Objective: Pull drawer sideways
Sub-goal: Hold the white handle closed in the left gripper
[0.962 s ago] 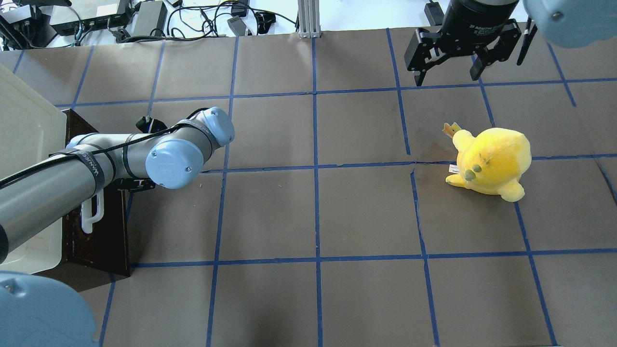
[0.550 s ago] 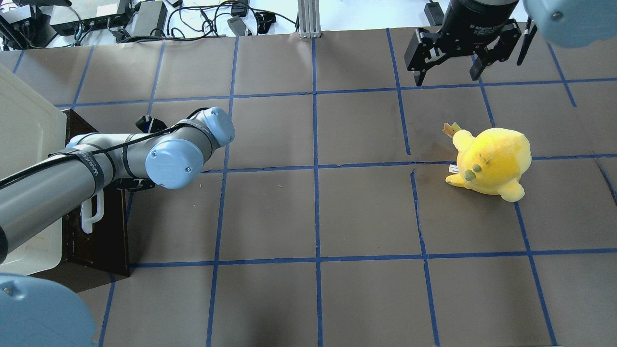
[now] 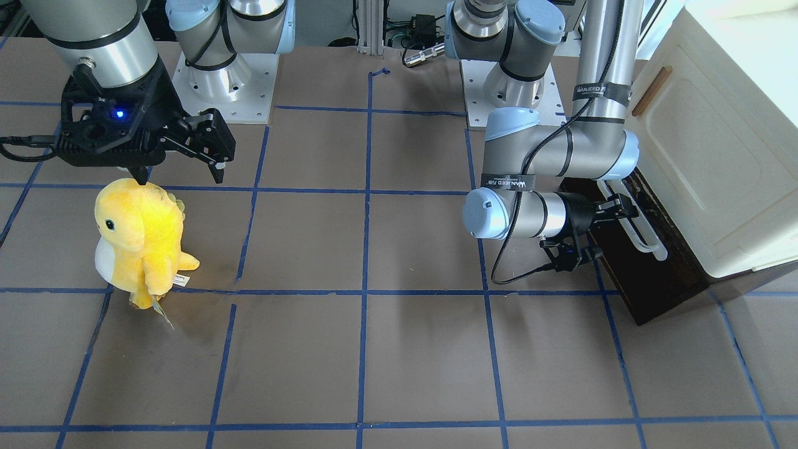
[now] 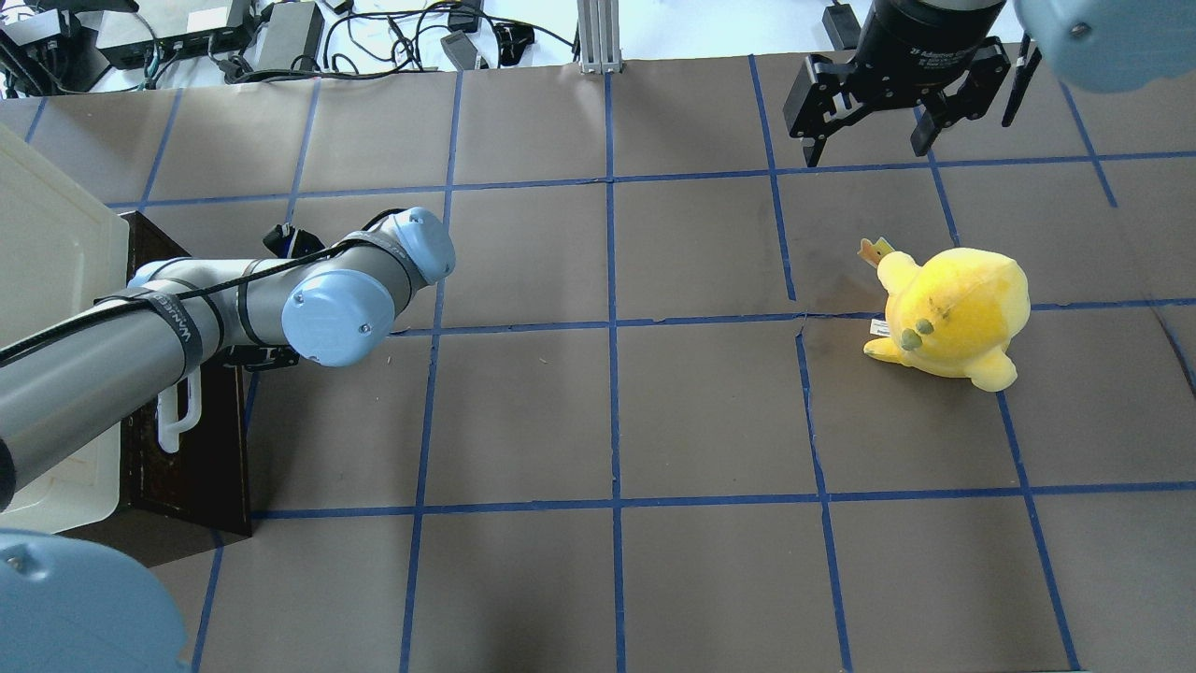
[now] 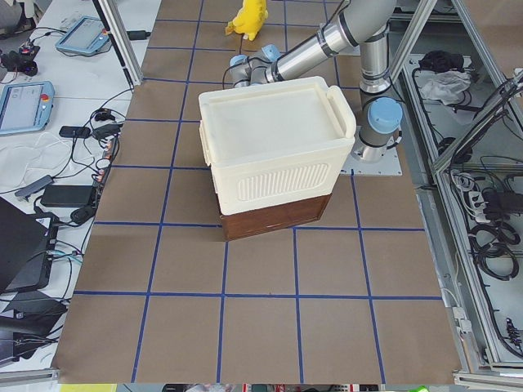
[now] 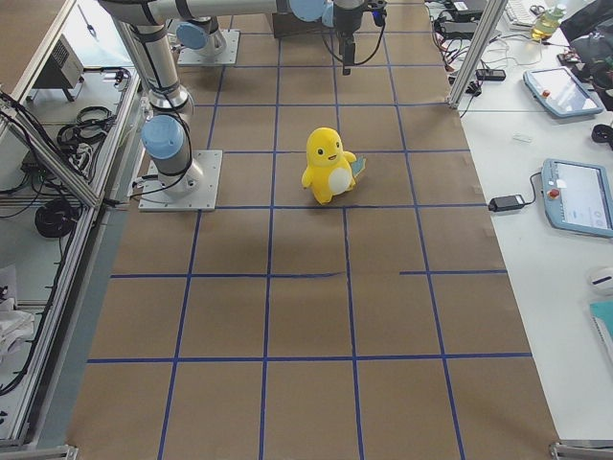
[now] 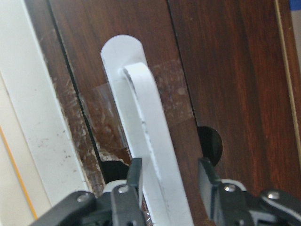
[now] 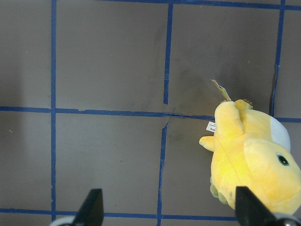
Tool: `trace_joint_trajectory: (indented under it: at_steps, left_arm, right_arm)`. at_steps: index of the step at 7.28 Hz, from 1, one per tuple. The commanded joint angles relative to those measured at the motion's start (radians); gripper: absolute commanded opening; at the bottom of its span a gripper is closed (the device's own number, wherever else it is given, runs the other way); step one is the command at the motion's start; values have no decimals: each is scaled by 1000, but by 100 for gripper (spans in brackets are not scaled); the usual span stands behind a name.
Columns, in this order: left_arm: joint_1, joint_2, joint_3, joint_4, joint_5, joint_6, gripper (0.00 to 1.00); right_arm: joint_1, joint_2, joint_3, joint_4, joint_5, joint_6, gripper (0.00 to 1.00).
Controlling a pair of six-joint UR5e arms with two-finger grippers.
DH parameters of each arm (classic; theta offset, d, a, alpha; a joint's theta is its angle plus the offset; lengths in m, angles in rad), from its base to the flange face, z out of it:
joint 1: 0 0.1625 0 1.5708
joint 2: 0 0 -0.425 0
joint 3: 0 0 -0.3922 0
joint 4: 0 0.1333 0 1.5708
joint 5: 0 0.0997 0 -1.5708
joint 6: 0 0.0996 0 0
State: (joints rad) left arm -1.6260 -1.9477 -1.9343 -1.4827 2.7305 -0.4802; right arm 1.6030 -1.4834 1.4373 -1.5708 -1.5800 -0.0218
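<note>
The drawer [image 3: 651, 284] has a dark brown wooden front [image 7: 225, 70] and sits at the bottom of the cream-white cabinet [image 3: 717, 156]. Its long white bar handle [image 7: 146, 132] also shows in the front view [image 3: 642, 234] and in the overhead view [image 4: 177, 416]. My left gripper [image 7: 169, 188] is level with the handle and has one finger on each side of the bar, still closing around it. In the front view the left gripper [image 3: 614, 212] is at the handle's robot-side end. My right gripper [image 4: 869, 140] hangs open and empty above the table.
A yellow plush toy [image 4: 953, 313] stands on the brown table below the right gripper and shows in the right wrist view [image 8: 249, 160]. The cabinet [image 5: 274, 139] stands at the table's left end. Cables and boxes lie beyond the far edge [image 4: 280, 37].
</note>
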Motion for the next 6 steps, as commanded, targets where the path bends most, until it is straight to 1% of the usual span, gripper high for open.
trace_joint_trajectory:
  at_steps: [1,6]
  left_arm:
    - [0,1,0,-1,0,0,50]
    - [0,1,0,-1,0,2,45]
  right_arm:
    - [0,0,0,0,0,0,100]
    - [0,0,0,0,0,-1,100]
